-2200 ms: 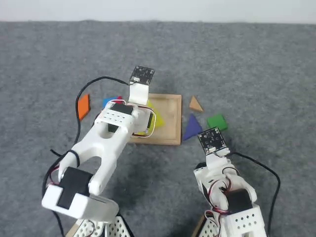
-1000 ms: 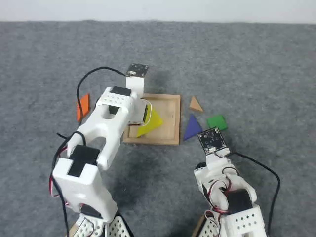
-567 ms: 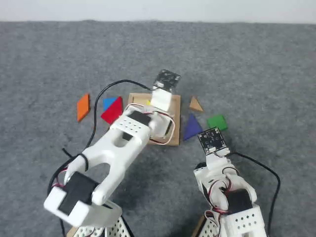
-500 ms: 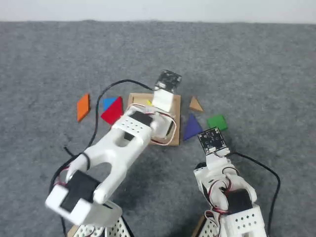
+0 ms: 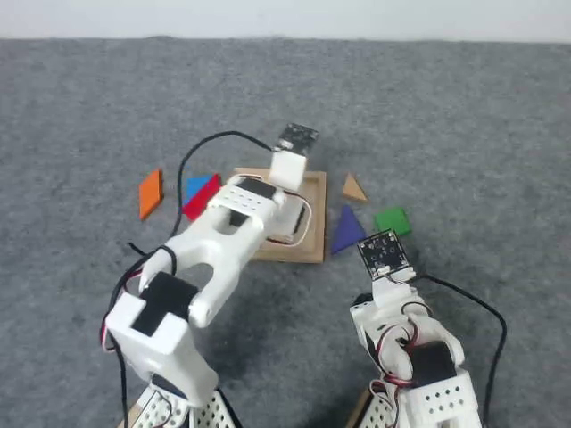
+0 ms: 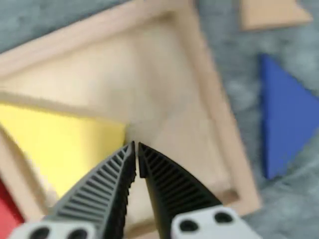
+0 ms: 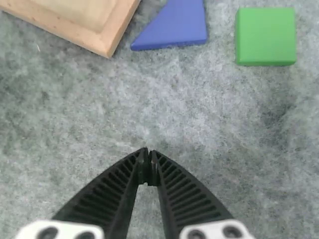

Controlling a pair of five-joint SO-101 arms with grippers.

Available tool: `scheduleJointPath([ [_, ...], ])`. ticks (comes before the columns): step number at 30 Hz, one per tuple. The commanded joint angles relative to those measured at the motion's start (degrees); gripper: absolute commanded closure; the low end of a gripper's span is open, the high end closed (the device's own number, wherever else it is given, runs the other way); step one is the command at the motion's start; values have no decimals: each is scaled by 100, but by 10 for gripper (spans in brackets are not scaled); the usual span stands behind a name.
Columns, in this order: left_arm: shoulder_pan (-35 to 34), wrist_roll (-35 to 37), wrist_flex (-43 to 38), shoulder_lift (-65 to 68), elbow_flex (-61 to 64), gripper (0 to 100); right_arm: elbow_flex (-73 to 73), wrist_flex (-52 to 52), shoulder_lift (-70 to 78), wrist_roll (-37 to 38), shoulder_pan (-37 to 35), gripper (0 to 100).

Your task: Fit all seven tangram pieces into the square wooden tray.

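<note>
The square wooden tray (image 6: 214,104) holds a yellow triangle (image 6: 65,144) lying flat in one half. My left gripper (image 6: 134,147) is shut and empty, its tips over the bare tray floor at the yellow piece's edge. In the high view the left arm (image 5: 232,236) covers most of the tray (image 5: 314,214). Right of the tray lie a dark blue triangle (image 5: 346,230), a tan triangle (image 5: 354,188) and a green square (image 5: 392,220). To its left sit a red triangle (image 5: 198,201), a light blue piece (image 5: 194,185) and an orange parallelogram (image 5: 151,193). My right gripper (image 7: 148,152) is shut over carpet, short of the blue triangle (image 7: 177,25) and green square (image 7: 265,36).
Grey carpet (image 5: 446,116) covers the whole table, with open room behind and to the right of the pieces. The right arm's base (image 5: 419,357) stands at the front right, its cable looping beside it. A corner of the tray (image 7: 75,20) lies ahead of the right gripper.
The left arm swung from the tray's left side across to its right part, then drew slightly back. The red and light blue pieces came into sight. The right arm stayed still.
</note>
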Motion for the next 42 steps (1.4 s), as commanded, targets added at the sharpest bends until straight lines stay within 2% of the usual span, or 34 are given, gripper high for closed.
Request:
scheduleJointPath([
  [1,-237,0,88,-44,-268,988,97,-136,-101,53,92,992],
  [5,-264,0,114,-44,-251,988,97,-136,-101,53,92,992],
  [15,-281,-53,932,-273,-233,988,97,-136,-101,53,92,992],
  [21,-730,-62,1134,-554,-233,988,97,-127,-101,53,101,992],
  [27,-712,-571,1108,-1327,233,988,97,-127,-101,53,101,992],
  [33,-782,-607,1099,-2620,927,987,97,-136,-101,53,242,992],
  [37,-1626,-580,1143,-3297,1077,985,97,-145,-101,53,242,992],
  [42,-2857,-607,1143,-3103,875,978,97,-145,-101,53,242,992],
])
